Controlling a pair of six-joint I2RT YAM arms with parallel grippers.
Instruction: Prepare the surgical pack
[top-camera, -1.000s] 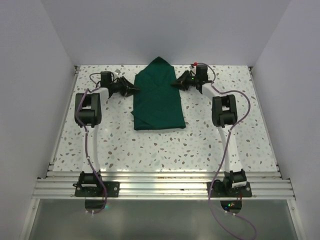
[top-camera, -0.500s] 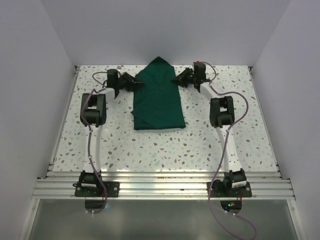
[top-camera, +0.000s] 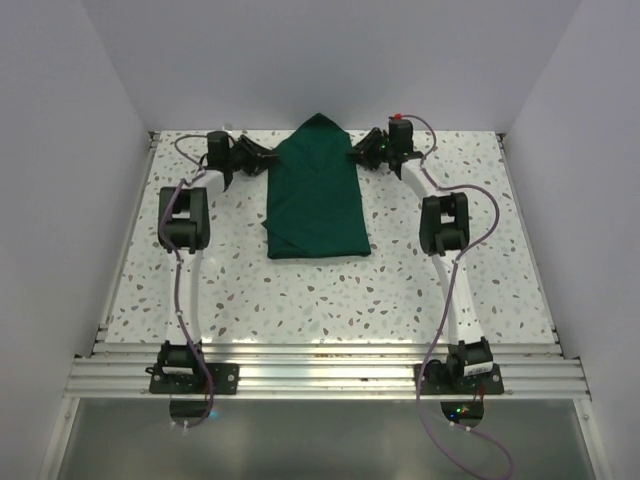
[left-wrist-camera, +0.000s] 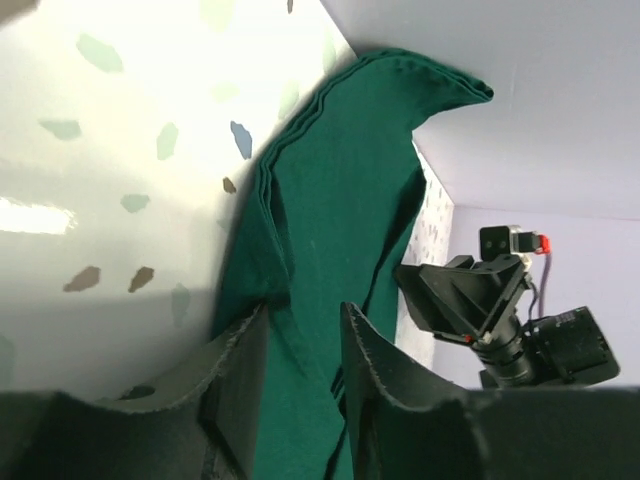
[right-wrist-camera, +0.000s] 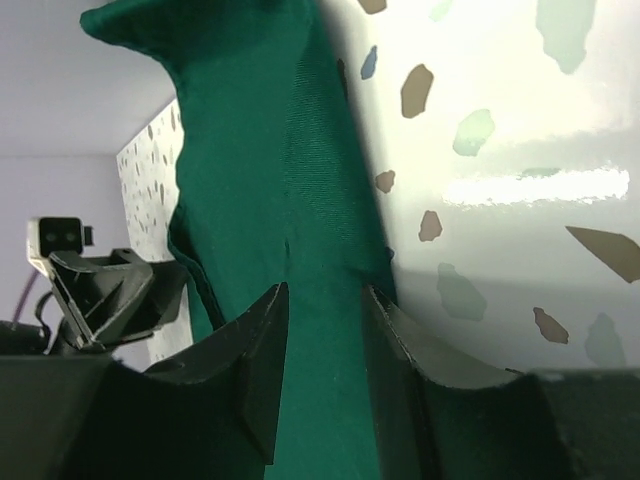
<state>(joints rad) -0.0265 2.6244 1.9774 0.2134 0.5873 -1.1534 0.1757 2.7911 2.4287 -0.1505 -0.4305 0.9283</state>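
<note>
Surgical pack (top-camera: 318, 195), a folded dark green cloth, lies at the far middle of the speckled table (top-camera: 420, 290). We see the left gripper (top-camera: 262, 160) and right gripper (top-camera: 362, 153) flanking its far end, jaws partly open and pinching nothing.

White links (top-camera: 455, 300), black joints (top-camera: 183, 220), purple cables (top-camera: 179, 285) along arms; matte black tool fingers (left-wrist-camera: 235, 390).

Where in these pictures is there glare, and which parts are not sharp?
Left wrist view: the table is washed out, with a bright streak at the left edge; the near fingers are dark and soft. Right wrist view: a glare streak on the table beside the green drape. Top view: even light and sharp.
</note>
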